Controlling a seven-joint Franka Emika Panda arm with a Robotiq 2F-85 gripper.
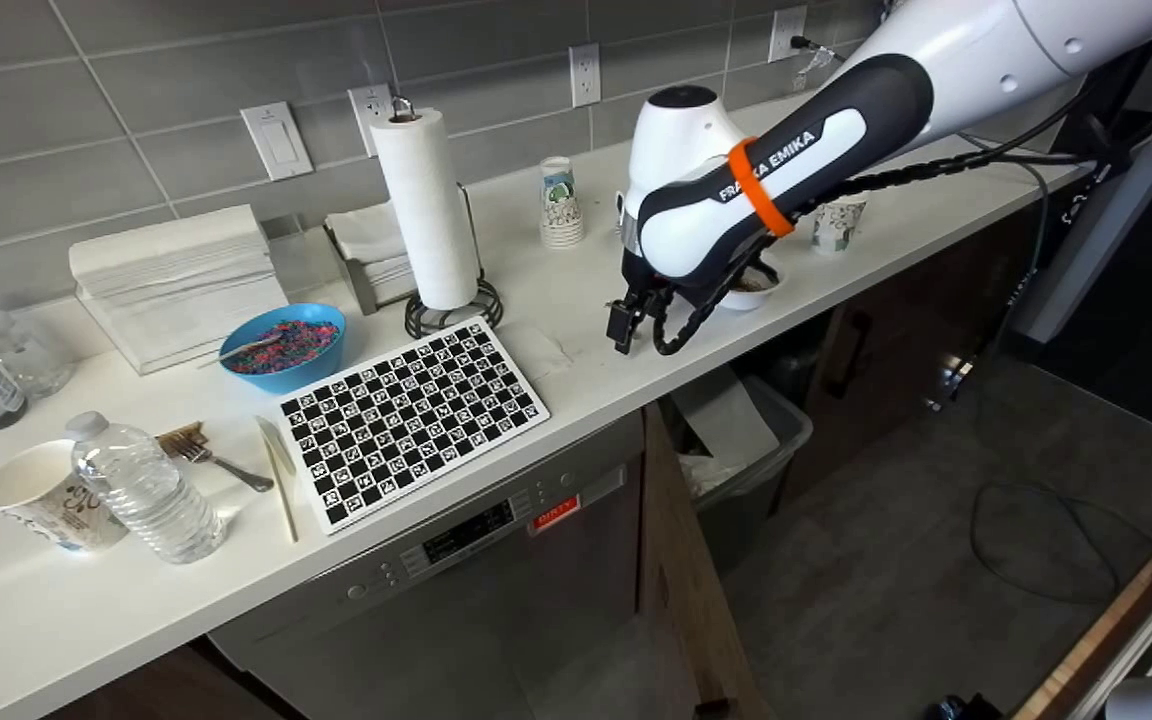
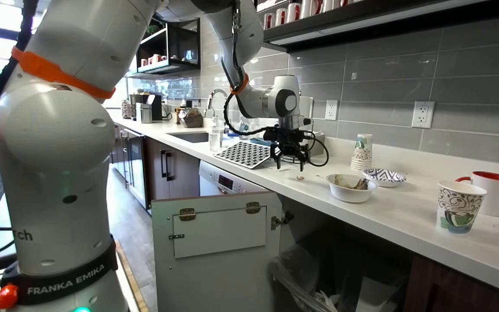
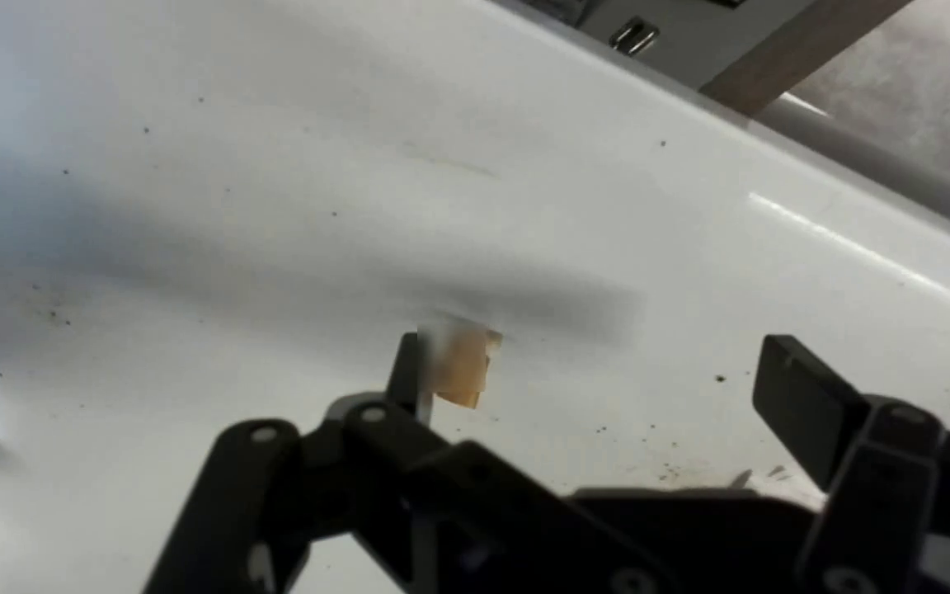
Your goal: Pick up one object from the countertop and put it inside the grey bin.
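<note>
Open room is left along the front edge of the worktop, between the checkered marker board and the white bowl; above it the hand is held with its fingers spread wide. In the wrist view a small brown scrap is seen on the worktop just beside one finger; whether it is touched cannot be told. Below the front edge the grey bin is placed, with a clear liner fitted and a pale sheet inside. Just beside it the cabinet door is swung outward. Brownish remains are held in the white bowl, and pink and blue bits in the blue bowl. Toward the back edge, a paper towel roll and a stack of paper cups are stood upright. A water bottle, with a paper cup just beside it, is set near the front edge, past the marker board.
</note>
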